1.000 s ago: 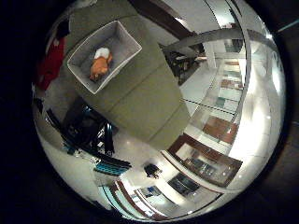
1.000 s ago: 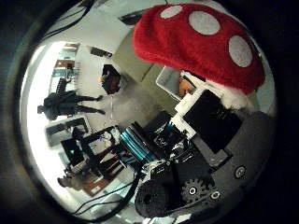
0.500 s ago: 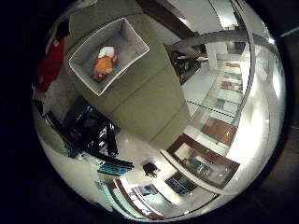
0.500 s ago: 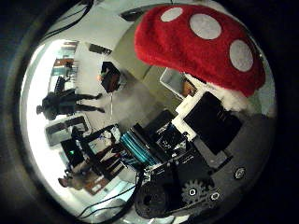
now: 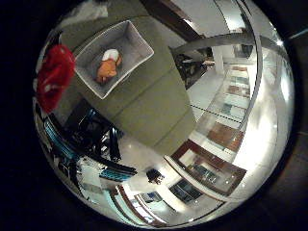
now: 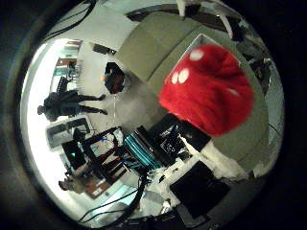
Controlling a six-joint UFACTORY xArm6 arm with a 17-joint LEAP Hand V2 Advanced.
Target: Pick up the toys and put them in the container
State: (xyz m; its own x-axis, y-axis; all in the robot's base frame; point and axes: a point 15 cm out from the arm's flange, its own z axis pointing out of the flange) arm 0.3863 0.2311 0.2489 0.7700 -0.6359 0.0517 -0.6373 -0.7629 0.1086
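**Red mushroom toy near the palm, above the bench and its container**

The red mushroom toy (image 6: 208,93), a plush cap with white spots, fills a large part of the thumb-side palm view, so it sits close to the palm. Its pale stem runs down toward the white and black parts of the hand (image 6: 192,177) at the view's edge. Whether the fingers are curled round the toy or have let go of it cannot be told; no finger is clearly seen wrapped on the cap.

In the little-finger-side view the same red toy shows at the rim, beside the dark parts of the hand, and it is not touching the surface below.

Beneath lies the bench (image 5: 149,101), covered in an olive-green cloth. On it stands the container (image 5: 137,41), a grey open box with straight walls. Inside the container lies 1 orange toy (image 5: 108,67) with a white part at one end, resting on the box's floor near the middle. The red toy is outside the container, off to one side of it and nearer the palm than the box is.

Beyond the bench are a pale floor (image 5: 144,154) and dark equipment stands (image 6: 103,153).
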